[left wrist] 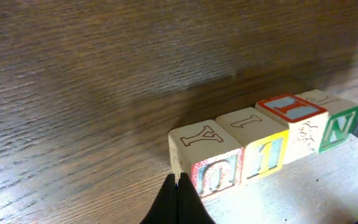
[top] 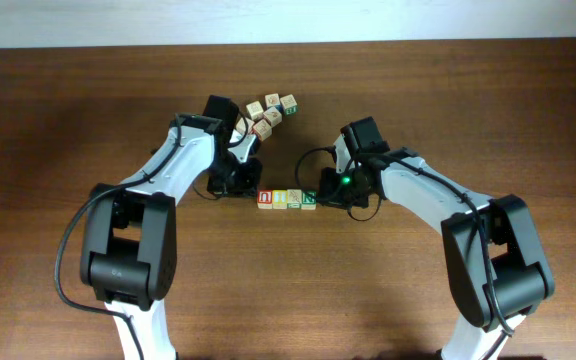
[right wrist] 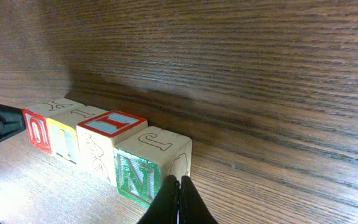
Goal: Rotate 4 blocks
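Observation:
Four pale wooden blocks [top: 287, 199] stand in a tight row at the table's middle. In the left wrist view the row runs from the red-letter block [left wrist: 207, 158] past a yellow-letter block [left wrist: 263, 143] and a red-topped block [left wrist: 294, 118] to the green N block [left wrist: 335, 124]. My left gripper [left wrist: 178, 182] is shut and empty, its tips at the red-letter block's outer corner. My right gripper [right wrist: 178, 183] is shut and empty too, its tips against the green N block [right wrist: 143, 168] at the row's other end. From overhead, the left gripper [top: 252, 192] and right gripper [top: 324, 197] flank the row.
A loose cluster of several similar letter cubes [top: 271, 112] lies behind the row, close to my left arm's wrist. The wooden table [top: 288, 290] stretches out all around, with a pale strip along its far edge.

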### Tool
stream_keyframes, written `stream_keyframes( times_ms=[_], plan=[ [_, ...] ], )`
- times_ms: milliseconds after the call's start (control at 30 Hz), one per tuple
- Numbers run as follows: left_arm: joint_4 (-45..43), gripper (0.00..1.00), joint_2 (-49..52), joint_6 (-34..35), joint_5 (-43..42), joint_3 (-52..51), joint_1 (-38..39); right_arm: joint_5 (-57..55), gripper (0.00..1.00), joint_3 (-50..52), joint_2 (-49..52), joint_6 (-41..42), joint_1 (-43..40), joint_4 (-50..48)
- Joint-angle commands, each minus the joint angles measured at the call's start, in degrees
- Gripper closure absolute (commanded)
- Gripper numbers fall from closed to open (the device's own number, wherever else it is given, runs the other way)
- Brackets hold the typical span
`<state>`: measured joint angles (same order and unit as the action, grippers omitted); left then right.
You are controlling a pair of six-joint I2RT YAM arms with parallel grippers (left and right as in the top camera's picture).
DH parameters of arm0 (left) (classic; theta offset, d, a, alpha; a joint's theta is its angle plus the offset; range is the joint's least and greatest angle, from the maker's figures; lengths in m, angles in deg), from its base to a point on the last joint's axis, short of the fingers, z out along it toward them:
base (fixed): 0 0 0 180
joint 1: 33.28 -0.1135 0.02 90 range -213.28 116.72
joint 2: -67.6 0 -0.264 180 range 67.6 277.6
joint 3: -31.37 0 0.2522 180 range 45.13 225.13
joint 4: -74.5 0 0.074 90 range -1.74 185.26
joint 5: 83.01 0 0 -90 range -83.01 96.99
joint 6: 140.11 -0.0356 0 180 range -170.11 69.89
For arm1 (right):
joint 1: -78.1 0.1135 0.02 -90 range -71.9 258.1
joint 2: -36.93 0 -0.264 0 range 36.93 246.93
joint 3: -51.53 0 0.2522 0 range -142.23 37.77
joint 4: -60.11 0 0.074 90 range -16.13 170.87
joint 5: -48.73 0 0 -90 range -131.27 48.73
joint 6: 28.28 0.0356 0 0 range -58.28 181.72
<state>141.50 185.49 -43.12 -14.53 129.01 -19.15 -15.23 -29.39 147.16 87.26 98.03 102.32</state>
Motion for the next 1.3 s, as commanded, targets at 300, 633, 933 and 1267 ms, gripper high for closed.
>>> stream_keyframes(
  times_ms=[300, 633, 933, 1267],
  plan=[
    [-0.13, 1.0, 0.74, 1.38, 3.74, -0.59, 3.82, 7.39, 0.96, 0.72, 0.72, -1.29, -0.07, -2.19],
    [-0.13, 1.0, 0.74, 1.38, 3.26, -0.59, 3.82, 11.98, 0.96, 0.44, -1.05, -1.29, -0.07, -3.87],
    [-0.13, 1.0, 0.74, 1.38, 2.16, -0.59, 3.85, 12.11, 0.95, -3.74, -1.46, -1.07, 5.16, -3.89],
    [-0.28, 1.0, 0.74, 1.33, 1.36, -0.59, 3.87, 3.89, 0.96, -5.99, -1.57, 0.39, 4.74, 1.03]
  ],
)
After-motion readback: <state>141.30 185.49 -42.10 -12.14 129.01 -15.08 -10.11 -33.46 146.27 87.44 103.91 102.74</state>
